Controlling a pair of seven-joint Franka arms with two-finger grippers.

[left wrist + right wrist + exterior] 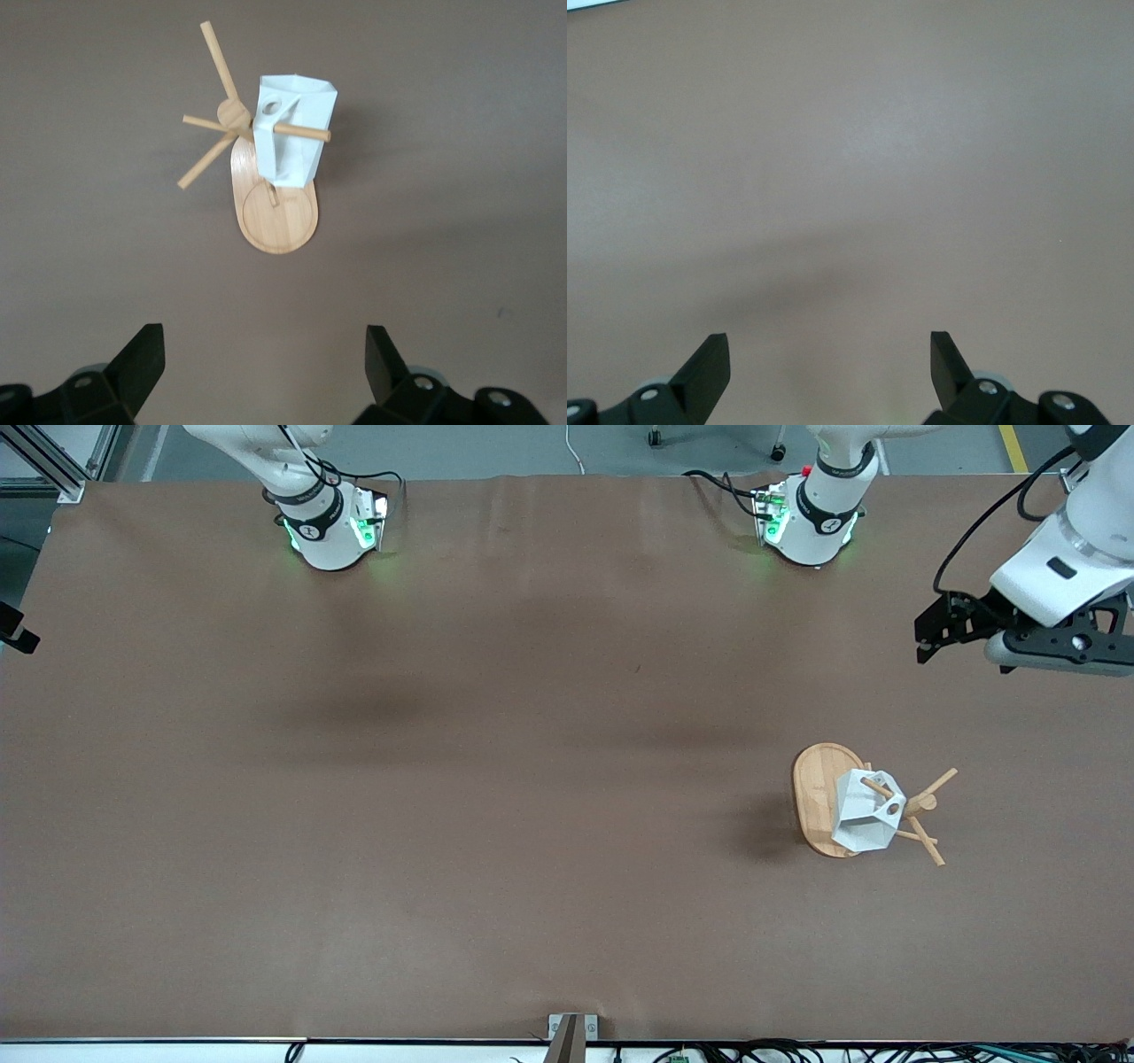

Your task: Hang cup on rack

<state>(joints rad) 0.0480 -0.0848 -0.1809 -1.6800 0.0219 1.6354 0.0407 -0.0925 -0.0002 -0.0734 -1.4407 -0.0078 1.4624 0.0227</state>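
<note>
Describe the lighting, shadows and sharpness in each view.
Front view: even light, sharp; soft shadow on the table beside the rack, green glow at both arm bases. Left wrist view: cup crisp, open left gripper slightly soft. Right wrist view: diffuse shadow band on the table, open right gripper dark.

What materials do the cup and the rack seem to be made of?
The cup looks like matte white plastic, perhaps printed, or unglazed ceramic: flat facets, sharp edges, no gloss. It hangs on a peg by its handle hole. The rack looks like light bamboo or wood: pale tan color, faint grain on the oval base, round post and pegs.
</note>
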